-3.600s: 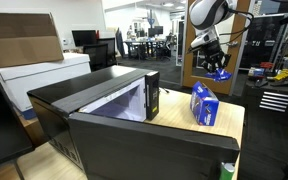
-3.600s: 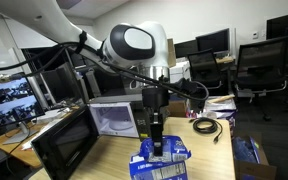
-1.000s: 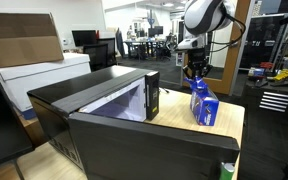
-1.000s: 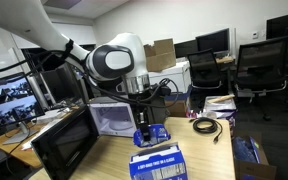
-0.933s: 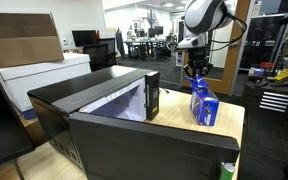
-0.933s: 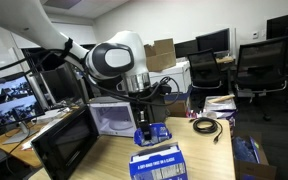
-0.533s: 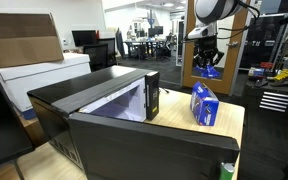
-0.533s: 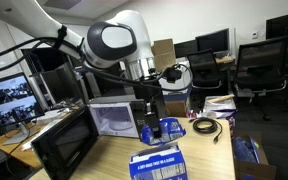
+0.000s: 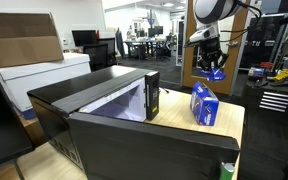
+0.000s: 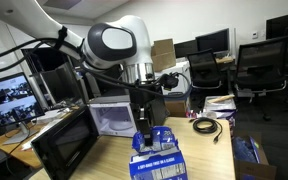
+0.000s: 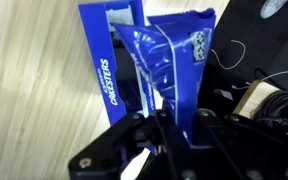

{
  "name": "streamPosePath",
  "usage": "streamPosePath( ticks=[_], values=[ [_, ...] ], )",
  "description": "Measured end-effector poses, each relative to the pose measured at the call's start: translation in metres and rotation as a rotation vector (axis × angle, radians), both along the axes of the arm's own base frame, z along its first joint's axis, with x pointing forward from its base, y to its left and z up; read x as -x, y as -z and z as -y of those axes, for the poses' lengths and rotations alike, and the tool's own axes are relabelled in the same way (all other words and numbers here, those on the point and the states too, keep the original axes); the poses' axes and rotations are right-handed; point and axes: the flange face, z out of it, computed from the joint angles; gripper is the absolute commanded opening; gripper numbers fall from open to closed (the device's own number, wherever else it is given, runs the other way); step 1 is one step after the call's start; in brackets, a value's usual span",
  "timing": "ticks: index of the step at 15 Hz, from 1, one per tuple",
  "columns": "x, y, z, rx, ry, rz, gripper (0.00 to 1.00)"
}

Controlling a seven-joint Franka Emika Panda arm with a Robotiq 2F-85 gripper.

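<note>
My gripper (image 9: pixel 212 66) is shut on a shiny blue snack bag (image 9: pixel 215 73) and holds it in the air just above an upright blue carton (image 9: pixel 205 103) on the wooden table. In an exterior view the gripper (image 10: pixel 150 124) hangs with the bag (image 10: pixel 161 138) right over the carton's open top (image 10: pixel 156 165). In the wrist view the bag (image 11: pixel 174 60) sits between my fingers (image 11: pixel 174 128), with the carton (image 11: pixel 108 65) beside it. A black microwave (image 9: pixel 114 105) with its door open stands next to the carton.
The microwave's open door (image 10: pixel 62 148) sticks out over the table. A black cable (image 10: pixel 206 125) lies on the table behind the carton. A small bottle (image 9: pixel 227 170) stands at the table's near edge. Office chairs (image 10: pixel 259 65) and monitors stand behind.
My gripper rose from beside the carton with the blue bag in it, then shifted sideways until the bag hung over the carton's top.
</note>
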Motion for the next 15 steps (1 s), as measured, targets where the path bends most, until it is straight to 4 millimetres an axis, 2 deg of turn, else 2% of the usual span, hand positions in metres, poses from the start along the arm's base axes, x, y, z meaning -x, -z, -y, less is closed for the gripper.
streamPosePath(
  ticks=[7, 15],
  values=[
    [-0.004, 0.013, -0.012, -0.037, -0.026, -0.019, 0.03],
    [-0.010, 0.039, -0.031, -0.073, -0.079, -0.060, 0.03]
  ],
)
